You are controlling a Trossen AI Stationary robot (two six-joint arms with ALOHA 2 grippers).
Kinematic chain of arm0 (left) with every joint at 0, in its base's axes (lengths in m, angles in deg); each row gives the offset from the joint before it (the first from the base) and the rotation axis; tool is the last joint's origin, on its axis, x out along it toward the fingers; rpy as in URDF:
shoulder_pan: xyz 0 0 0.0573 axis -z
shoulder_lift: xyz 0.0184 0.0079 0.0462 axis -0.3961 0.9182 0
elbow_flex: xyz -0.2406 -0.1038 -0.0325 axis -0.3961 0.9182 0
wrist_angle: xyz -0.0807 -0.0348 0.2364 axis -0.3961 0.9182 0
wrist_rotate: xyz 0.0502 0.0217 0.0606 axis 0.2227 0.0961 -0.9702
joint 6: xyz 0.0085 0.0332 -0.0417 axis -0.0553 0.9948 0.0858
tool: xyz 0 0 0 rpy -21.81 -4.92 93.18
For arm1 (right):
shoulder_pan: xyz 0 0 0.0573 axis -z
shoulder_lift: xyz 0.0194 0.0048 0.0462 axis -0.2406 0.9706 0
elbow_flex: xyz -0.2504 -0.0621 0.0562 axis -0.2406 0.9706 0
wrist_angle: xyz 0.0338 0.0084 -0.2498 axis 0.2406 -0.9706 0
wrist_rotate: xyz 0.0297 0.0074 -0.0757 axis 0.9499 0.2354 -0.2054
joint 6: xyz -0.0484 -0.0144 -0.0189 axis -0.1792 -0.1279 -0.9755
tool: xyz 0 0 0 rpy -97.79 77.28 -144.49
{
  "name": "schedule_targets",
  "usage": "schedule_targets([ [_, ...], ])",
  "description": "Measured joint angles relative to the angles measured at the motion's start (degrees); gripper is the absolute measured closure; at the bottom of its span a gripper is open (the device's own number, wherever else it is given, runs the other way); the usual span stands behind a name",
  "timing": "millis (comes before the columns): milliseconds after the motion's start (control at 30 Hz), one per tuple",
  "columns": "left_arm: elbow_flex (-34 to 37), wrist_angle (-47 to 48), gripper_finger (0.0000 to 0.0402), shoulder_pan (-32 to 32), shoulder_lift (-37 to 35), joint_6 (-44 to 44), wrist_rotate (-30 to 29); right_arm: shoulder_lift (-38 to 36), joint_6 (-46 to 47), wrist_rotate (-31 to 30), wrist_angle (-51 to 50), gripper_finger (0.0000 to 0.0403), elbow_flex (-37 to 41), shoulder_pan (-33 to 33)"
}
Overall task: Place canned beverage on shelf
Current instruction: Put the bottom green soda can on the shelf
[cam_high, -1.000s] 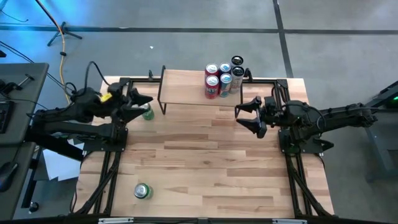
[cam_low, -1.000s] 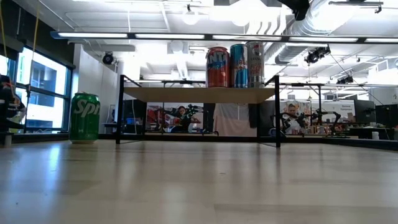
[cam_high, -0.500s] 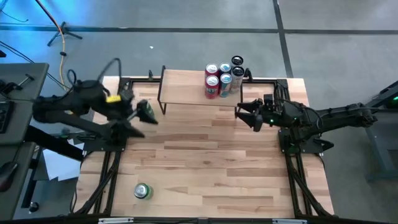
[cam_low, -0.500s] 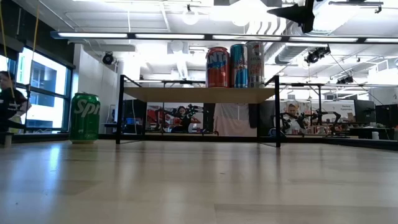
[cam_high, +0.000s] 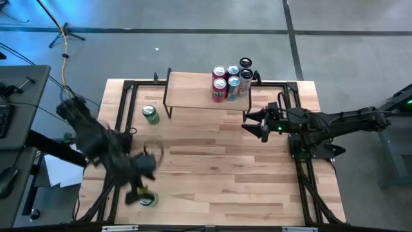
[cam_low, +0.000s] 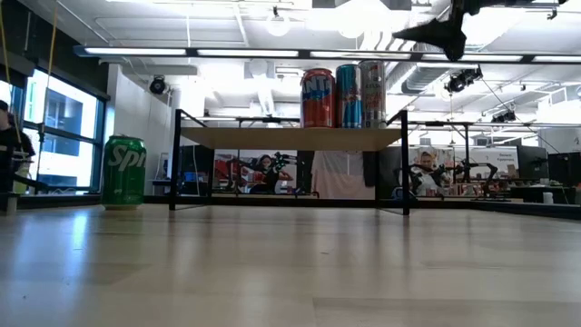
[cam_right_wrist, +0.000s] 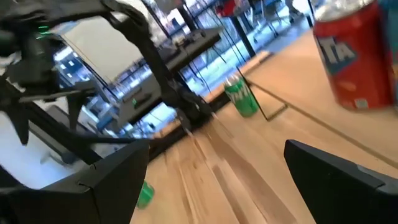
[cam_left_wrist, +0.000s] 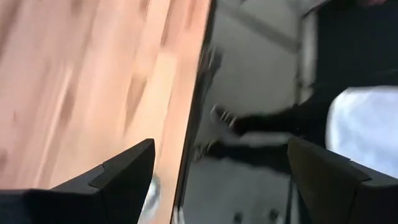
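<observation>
One green can (cam_high: 150, 115) stands on the table left of the shelf (cam_high: 193, 90) and also shows in the low view (cam_low: 123, 171). A second green can (cam_high: 149, 198) sits near the table's near left corner. My left gripper (cam_high: 147, 177) hovers open just beside and above that second can, blurred and slanting downward; its own view (cam_left_wrist: 221, 186) shows the table's edge and the floor. My right gripper (cam_high: 251, 122) hangs open in the air near the shelf's right end, with nothing between its fingers (cam_right_wrist: 214, 186).
Several cans (cam_high: 230, 80) stand together on the shelf's right end, and a red one (cam_right_wrist: 348, 56) shows close to my right gripper. The shelf's left part is bare board. Black frame rails run along the table's left and right edges.
My left gripper has swung fast from beside the far green can toward the table's near edge, tipping downward, and now hangs over the near left can. It stays open. My right gripper has rolled a little in place. Neither green can has moved.
</observation>
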Motion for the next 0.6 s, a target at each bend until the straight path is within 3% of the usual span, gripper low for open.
schedule_targets([
  [200,0.00,5.14,0.0078,9.22,9.42,-9.49,-0.95,0.00,-0.01,-0.01,-4.70,0.0043,0.00,0.00],
  [333,0.00,11.88,0.0078,12.70,14.14,-12.92,-5.13,0.00,-0.02,-0.01,-5.53,0.0043,0.00,0.00],
  [600,0.44,18.47,0.0078,14.06,21.32,-8.87,-4.99,0.00,-0.02,-0.04,-5.67,0.0043,0.00,0.00],
])
